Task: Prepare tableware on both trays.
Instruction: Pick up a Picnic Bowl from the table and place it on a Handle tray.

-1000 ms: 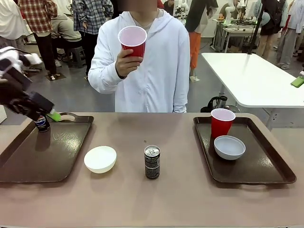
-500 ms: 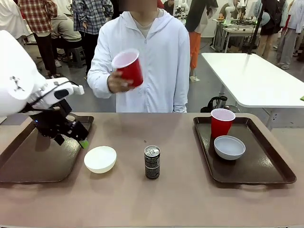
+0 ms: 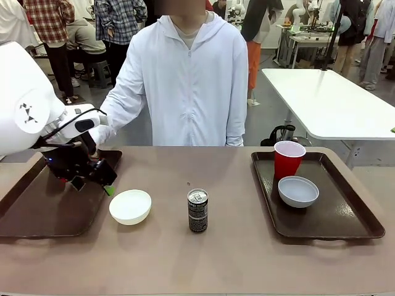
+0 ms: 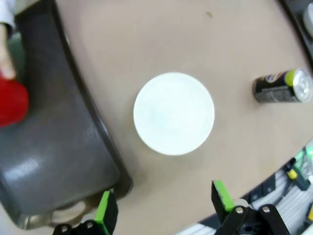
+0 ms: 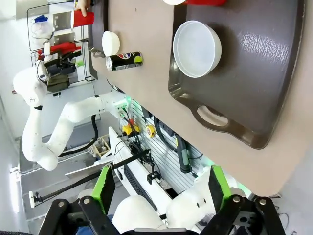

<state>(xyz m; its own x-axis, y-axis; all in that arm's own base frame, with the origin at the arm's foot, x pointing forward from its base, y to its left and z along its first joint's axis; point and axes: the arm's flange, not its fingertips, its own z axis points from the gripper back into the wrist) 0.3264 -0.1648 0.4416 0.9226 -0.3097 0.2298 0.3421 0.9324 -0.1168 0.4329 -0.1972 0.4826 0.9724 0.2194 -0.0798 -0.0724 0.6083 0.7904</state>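
L claw (image 4: 164, 205) open, empty, above left tray's right edge, beside bowl (image 4: 173, 113) on table. Person (image 3: 185, 80) holds red cup (image 4: 12, 103) at tray's far end. Risk: off-centre rim pinch, bowl slips/flips; swing over could clip cup.

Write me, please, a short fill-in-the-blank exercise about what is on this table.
1. The right tray holds a red cup and a white ____.
2. The drink can stands ____ on the bare table.
3. The left end effector faces the other bowl with its fingers ____.
Missing words: bowl; upright; open.
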